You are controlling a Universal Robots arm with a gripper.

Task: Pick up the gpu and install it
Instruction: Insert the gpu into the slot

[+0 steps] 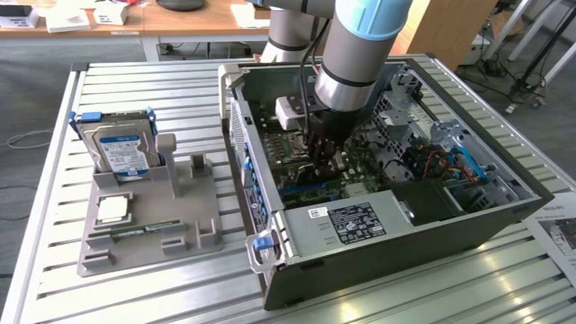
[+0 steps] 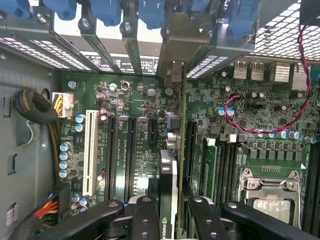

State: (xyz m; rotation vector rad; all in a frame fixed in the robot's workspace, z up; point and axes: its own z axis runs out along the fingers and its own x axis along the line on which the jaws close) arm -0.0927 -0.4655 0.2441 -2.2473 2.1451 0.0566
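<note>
Slatted metal table (image 1: 135,297), open PC tower case (image 1: 432,243) lying on its side on it. Arm (image 1: 355,61) reaches down into the case over the motherboard (image 2: 140,115). Grey parts holder (image 1: 180,223) at the exterior view's left, hard drive (image 1: 121,152) upright in it. Gpu (image 2: 169,175) stands on edge among the black expansion slots, bracket end at the rear openings; can't tell if seated. Gripper (image 2: 170,220) half-closed, clamped on the gpu's top edge.

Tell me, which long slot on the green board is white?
The slot nearest the braided wire bundle, at the edge of the board. It alone is white; the other long slots are black.
</note>
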